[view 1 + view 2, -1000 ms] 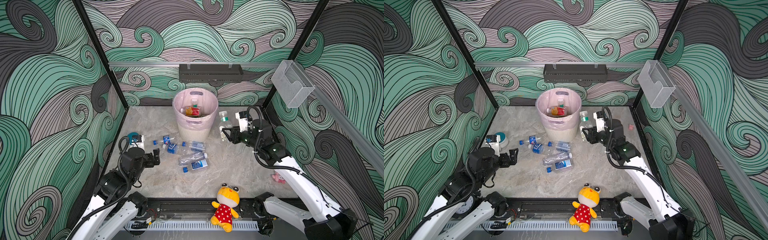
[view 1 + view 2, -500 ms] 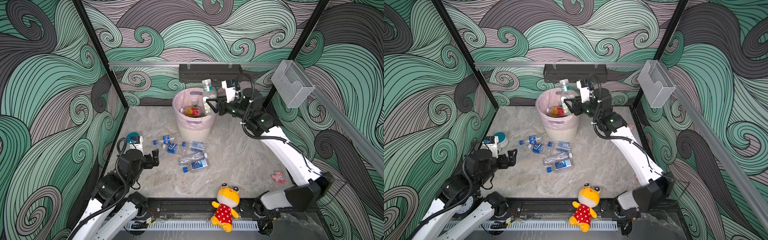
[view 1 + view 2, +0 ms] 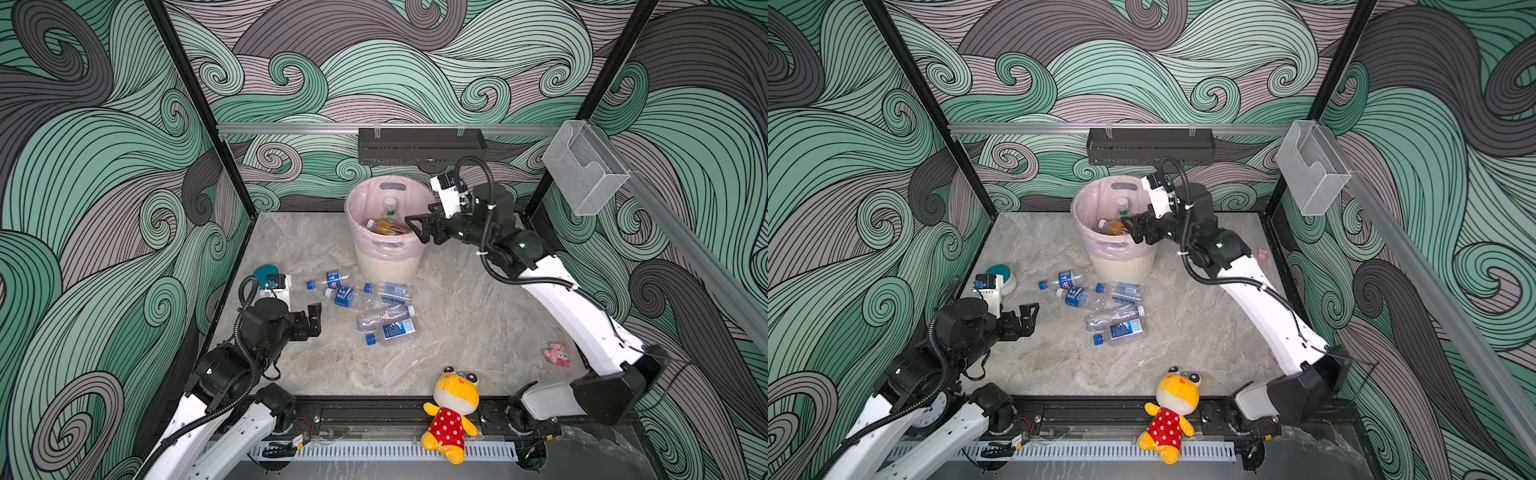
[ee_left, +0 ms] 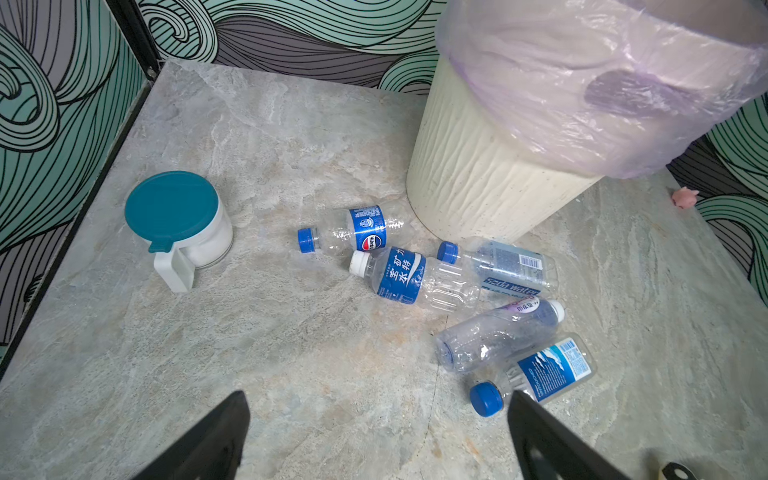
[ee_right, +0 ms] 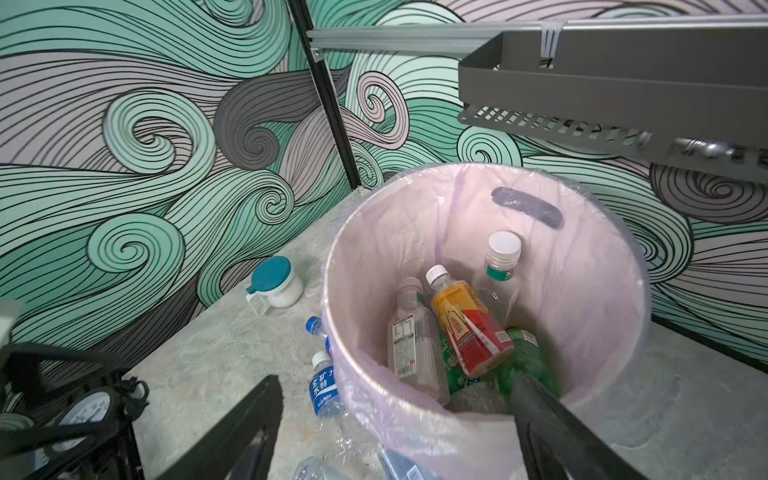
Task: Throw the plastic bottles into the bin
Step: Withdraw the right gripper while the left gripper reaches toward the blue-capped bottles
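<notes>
The bin (image 3: 386,262) is a cream ribbed basket with a pink liner, at the back middle in both top views. Inside it lie an amber bottle (image 5: 465,328), a clear white-capped bottle (image 5: 500,266), another clear one (image 5: 411,345) and a green one (image 5: 523,361). My right gripper (image 3: 417,228) hangs open and empty over the bin's right rim (image 5: 345,332). Several clear plastic bottles with blue labels (image 3: 374,307) lie on the floor in front of the bin. My left gripper (image 3: 313,322) is open and empty, left of them; the nearest blue cap (image 4: 486,399) lies by its right finger.
A teal-lidded white cup (image 3: 266,274) stands near the left wall. A yellow plush toy (image 3: 453,411) sits at the front rail and a small pink toy (image 3: 557,353) lies front right. A dark shelf (image 3: 419,145) hangs above the bin, a clear box (image 3: 582,166) on the right wall.
My right gripper rose from the floor right of the bin with a clear bottle, swung over the bin and opened; the bottle now stands in the bin. The left arm barely shifted.
</notes>
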Controlling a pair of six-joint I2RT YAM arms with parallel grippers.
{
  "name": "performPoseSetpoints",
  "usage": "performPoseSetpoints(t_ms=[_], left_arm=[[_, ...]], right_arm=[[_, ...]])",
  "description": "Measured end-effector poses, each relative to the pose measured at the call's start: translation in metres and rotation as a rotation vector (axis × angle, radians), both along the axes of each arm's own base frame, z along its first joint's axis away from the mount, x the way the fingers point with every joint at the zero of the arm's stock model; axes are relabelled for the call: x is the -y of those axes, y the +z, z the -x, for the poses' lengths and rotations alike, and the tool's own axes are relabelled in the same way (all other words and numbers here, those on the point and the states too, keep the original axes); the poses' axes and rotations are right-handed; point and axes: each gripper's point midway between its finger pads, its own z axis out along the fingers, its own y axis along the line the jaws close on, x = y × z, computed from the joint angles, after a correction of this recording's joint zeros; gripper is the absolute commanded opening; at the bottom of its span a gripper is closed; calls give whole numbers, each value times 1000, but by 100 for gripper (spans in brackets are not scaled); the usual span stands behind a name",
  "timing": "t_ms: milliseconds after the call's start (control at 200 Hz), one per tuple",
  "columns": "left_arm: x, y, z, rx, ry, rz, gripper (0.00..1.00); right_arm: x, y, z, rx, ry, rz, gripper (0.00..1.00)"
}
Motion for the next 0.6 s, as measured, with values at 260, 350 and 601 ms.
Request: performPoseSetpoints(t_ms=[260,350,601], left_arm=[[10,-17,-9,-57,-24,-21,99],[11,-20,-10,-65,-29,-21,99],[15,-21,-13,-68,-36,-15,98]], right_arm=[[19,-69,58,-72,94,111,85],[25,-110,69,-155,99,161,85],[44,-178,97,-282,89,228,81]])
